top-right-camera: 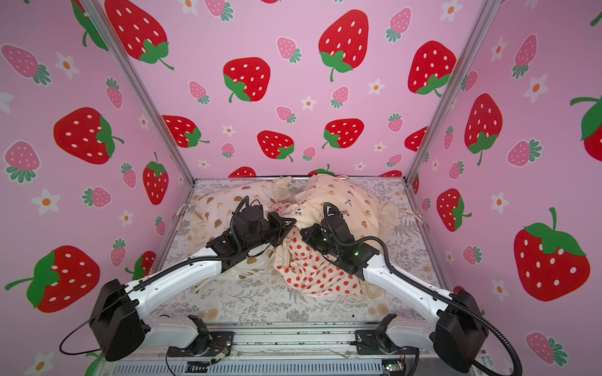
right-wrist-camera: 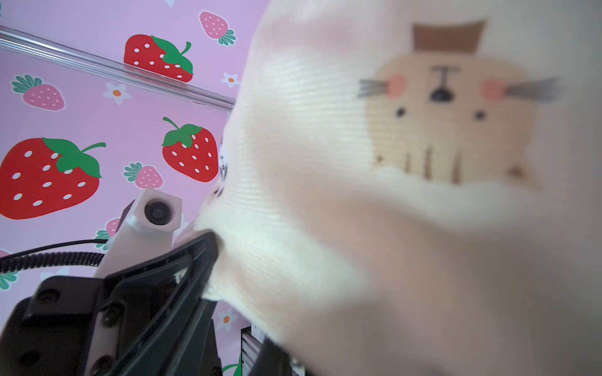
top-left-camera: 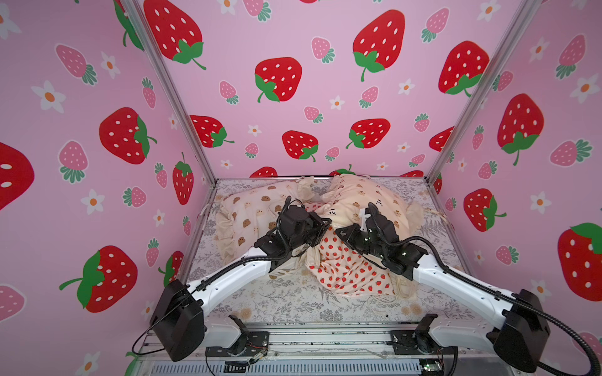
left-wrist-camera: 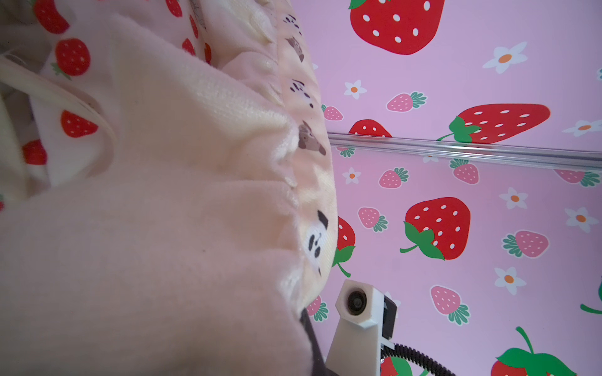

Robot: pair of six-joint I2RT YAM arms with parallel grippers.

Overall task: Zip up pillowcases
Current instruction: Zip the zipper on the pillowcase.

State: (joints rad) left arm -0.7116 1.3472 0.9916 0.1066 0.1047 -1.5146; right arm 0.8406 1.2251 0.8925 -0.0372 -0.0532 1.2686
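In both top views, your arms angled inward with elbows out. The left gripper [top-left-camera: 326, 223] and right gripper [top-left-camera: 339, 231] met tip to tip at the frill of the panda case [top-left-camera: 384, 198], near the middle of the sheet [top-left-camera: 293, 302]. In the left wrist view, that frill filled the left half of the frame. In the right wrist view, the left jaws pinched it. The right jaws were pressed together, hidden under fabric.
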